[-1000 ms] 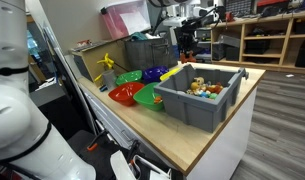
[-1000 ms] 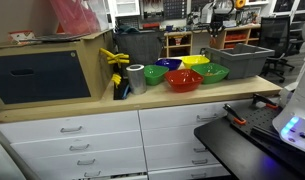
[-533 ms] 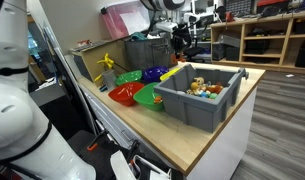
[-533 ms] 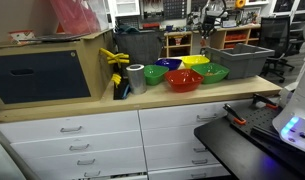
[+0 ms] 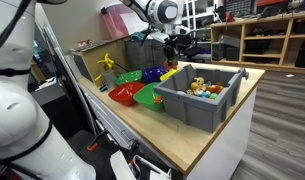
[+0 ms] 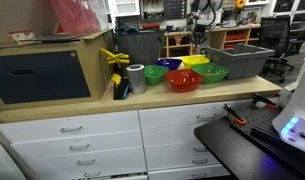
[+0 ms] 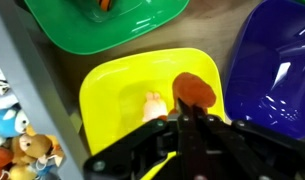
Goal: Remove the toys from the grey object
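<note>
Gripper (image 7: 187,120) above yellow bowl (image 7: 117,95); toys (image 5: 205,86) heaped in grey bin (image 5: 197,108).
In the wrist view the fingers stood close together at lower centre, an orange toy (image 7: 195,90) at their tips; they clamped it; a pale toy (image 7: 152,103) lay beside it in the bowl; green bowl (image 7: 67,30) upper left; blue bowl (image 7: 277,70) at right.

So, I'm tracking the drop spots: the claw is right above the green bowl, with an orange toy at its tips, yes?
Not quite. The claw is above the yellow bowl, not the green bowl, which sits beside it. The wrist view shows this. The rest holds: an orange toy is at its tips.
</note>
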Robot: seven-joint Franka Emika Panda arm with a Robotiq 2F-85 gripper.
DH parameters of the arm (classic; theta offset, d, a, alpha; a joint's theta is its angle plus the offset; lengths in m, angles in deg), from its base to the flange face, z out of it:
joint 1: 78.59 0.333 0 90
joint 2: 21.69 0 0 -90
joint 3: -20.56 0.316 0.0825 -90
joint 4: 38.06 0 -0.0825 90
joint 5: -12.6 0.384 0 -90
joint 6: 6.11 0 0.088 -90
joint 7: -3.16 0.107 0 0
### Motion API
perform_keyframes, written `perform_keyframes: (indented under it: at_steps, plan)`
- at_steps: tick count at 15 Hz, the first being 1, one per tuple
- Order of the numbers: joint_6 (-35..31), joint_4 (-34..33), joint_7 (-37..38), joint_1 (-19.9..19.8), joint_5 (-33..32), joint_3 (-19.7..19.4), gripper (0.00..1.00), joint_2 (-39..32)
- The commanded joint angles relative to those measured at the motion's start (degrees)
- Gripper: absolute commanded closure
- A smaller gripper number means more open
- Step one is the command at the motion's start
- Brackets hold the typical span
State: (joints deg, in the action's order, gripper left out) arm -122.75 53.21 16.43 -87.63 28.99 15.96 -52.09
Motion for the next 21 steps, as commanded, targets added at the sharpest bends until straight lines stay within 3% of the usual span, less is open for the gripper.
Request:
perform_keyframes:
  at_steps: [1, 8, 9, 13, 21]
  plan:
    - [0.34, 0.36, 0.17, -0.13, 2.51, 0.87, 0.99, 0.77]
    - [4.64, 3.77, -1.54, -0.9, 6.29, 1.69, 0.99, 7.37]
    - [2.38, 0.01, -0.51, 0.06, 5.02, 1.23, 0.95, 2.13]
    - [4.29, 1.6, -0.58, -0.23, 5.19, 0.98, 0.95, 5.76]
    - [2.65, 1.93, -2.45, 0.35, 6.19, 2.12, 0.99, 4.04]
